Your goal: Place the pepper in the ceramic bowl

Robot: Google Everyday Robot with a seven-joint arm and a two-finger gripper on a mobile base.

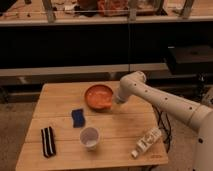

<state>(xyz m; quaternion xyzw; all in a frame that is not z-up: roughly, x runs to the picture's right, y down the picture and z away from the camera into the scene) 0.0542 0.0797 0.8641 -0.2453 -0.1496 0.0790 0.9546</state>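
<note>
The ceramic bowl [95, 95], round, shallow and glossy orange, sits on the wooden table [60, 100] at the back middle. My gripper [114, 100] hangs from the white arm [165, 102] that reaches in from the right, and sits at the bowl's right rim, just over its inner edge. A paler orange patch [104, 103] shows inside the bowl beside the gripper. I cannot tell whether it is the pepper. No pepper shows apart from it elsewhere on the table.
A blue rectangular block [78, 117] lies in front of the bowl. A small white cup [89, 138] stands near the front middle. A black striped object [48, 141] lies front left. A white bottle [146, 141] lies front right. Dark shelving stands behind the table.
</note>
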